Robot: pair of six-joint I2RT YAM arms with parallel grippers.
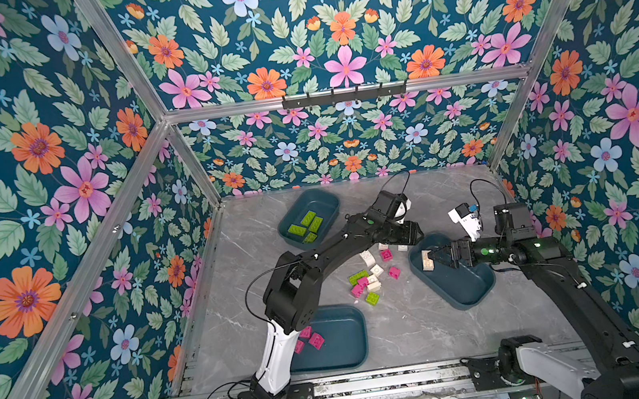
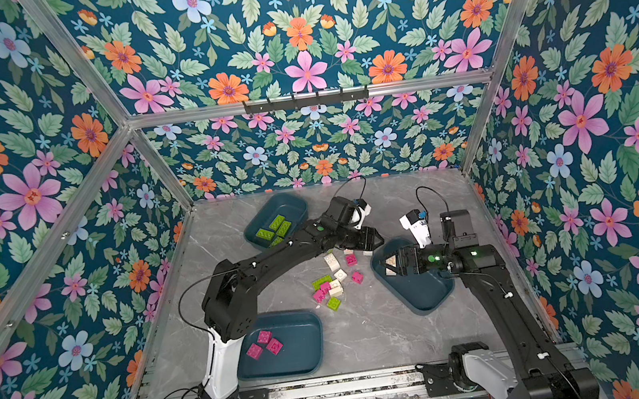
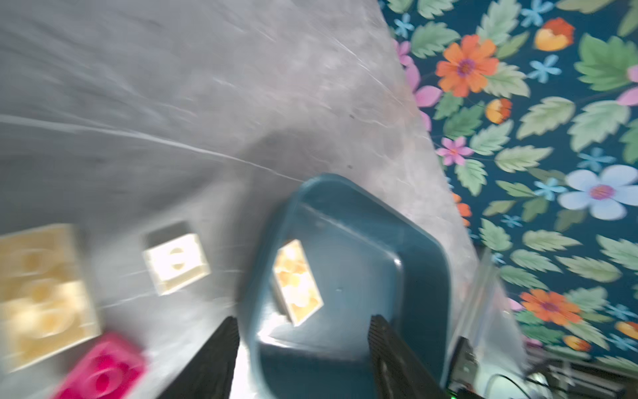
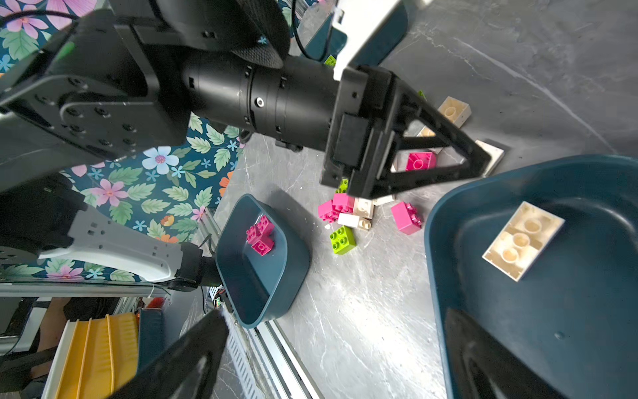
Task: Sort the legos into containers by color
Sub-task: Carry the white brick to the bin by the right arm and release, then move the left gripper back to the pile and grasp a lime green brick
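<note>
**Cream brick is down: back out cleanly**

My left end effector [image 1: 417,234] hangs over the 10 o'clock corner of the cream bin [image 1: 461,284]. Its fingers [image 3: 221,349] are parted with nothing between them. The cream brick [image 4: 523,240] lies loose on the bin floor, hollow side up. I judge the drop done, so the part worth doing well is the exit.

The right end effector [image 1: 438,257] hovers high over the same bin from 3 o'clock, jaws spread wide and empty, tips well above that brick (crowded, two tools over one bin). I'd raise the left straight up first, clear of the rim, before swinging toward 9 o'clock. That way a finger cannot hook the wall and drag the bin. I'd hold the right where it is until the left is away.

The loose legos [image 1: 370,275] sit mid-desk, at 9 o'clock from the cream bin, with pink, cream and green mixed and partly touching. A few cream ones lie on the fringe. I'd take an outlying one from above rather than dig into the cluster.

On the desk [image 1: 401,324], the green bin [image 1: 302,207] at 11 o'clock holds green bricks and the pink bin [image 1: 344,340] at 7 o'clock holds pink ones. Both are well apart from this work.
</note>
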